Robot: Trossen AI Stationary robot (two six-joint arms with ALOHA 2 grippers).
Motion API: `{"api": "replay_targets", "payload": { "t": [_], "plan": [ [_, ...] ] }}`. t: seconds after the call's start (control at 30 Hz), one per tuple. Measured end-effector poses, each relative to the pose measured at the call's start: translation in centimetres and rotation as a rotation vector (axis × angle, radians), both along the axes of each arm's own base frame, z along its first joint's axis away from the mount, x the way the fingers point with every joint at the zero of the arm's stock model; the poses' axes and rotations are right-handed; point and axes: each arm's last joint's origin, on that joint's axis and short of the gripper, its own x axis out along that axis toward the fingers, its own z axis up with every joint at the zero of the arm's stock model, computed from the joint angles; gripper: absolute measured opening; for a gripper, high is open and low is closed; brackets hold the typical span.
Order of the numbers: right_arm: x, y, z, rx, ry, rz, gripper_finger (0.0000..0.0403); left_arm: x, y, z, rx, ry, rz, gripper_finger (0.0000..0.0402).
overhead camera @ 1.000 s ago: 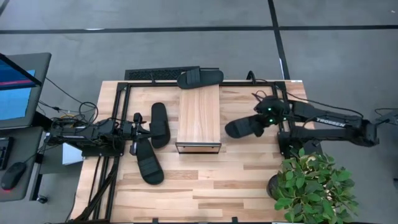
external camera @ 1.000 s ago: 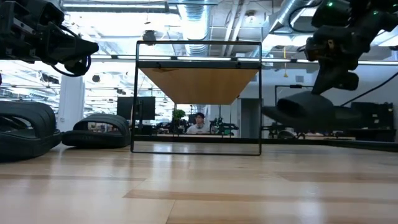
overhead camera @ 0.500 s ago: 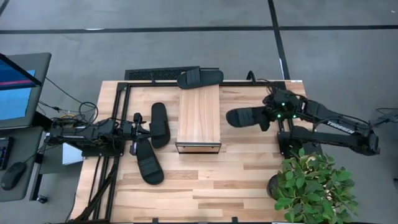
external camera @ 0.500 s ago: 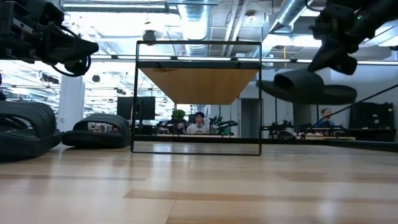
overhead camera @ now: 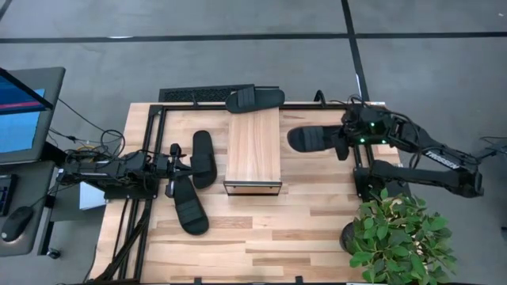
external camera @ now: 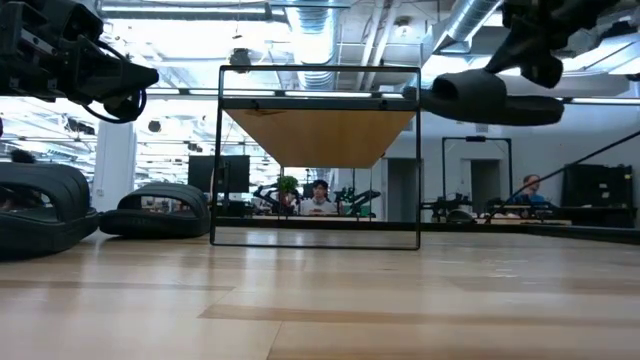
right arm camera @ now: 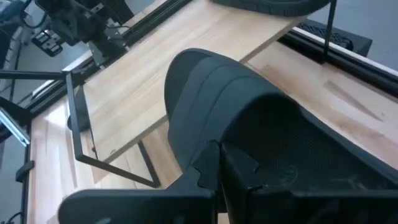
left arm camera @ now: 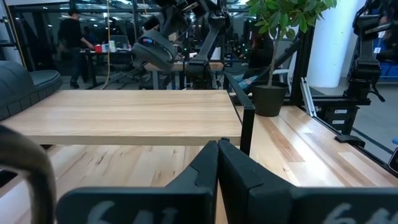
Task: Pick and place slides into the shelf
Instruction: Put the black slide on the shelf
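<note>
My right gripper is shut on one black slide and holds it in the air to the right of the shelf, at about the height of the shelf's top in the low view. A second slide lies across the far end of the shelf's top. Two more slides lie on the table left of the shelf. My left gripper waits shut beside those two, touching nothing; its fingers point at the shelf top. My right gripper holds the slide near its middle, at the rear edge of the ribbed strap, pinched between the two fingers. The fingers come from the table's right, roughly along the slide. The slide is lifted clear and nearly level, its toe toward the shelf.
A potted plant stands at the table's near right corner, close to the right arm's base. A dark metal frame runs along the table's left side and far edge. Bare wood lies in front of the shelf. People sit in the room beyond.
My right gripper has risen and moved toward the table's far edge, carrying the slide. The slide has gone from hanging low and tilted beside the shelf to nearly level at the height of the shelf's top. The gripper stays shut on it.
</note>
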Motion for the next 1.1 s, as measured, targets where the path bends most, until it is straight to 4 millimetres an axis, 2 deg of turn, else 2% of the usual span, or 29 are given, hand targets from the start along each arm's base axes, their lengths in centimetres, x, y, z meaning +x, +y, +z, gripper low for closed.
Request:
{"api": "replay_targets", "payload": {
  "t": [0.33, 0.6, 0.87, 1.1],
  "plan": [
    [3.4, -0.8, 3.0, -0.043, 0.017, 0.088, 0.0, 0.0, 0.0, 0.0, -0.003, 0.0, 0.0, 0.0],
    [7.3, -2.1, 5.1, -0.047, -0.033, 0.192, 0.0, 0.0, 0.0, 0.0, 0.002, 0.0, 0.0, 0.0],
    [11.9, -4.2, 5.4, -0.03, -0.052, 0.278, 0.0, 0.0, 0.0, 0.0, -0.001, 0.0, 0.0, 0.0],
    [15.3, -6.5, 4.5, 0.042, -0.047, 0.323, 0.0, 0.0, 0.0, 0.0, -0.004, 0.0, 0.0, 0.0]
  ]
}}
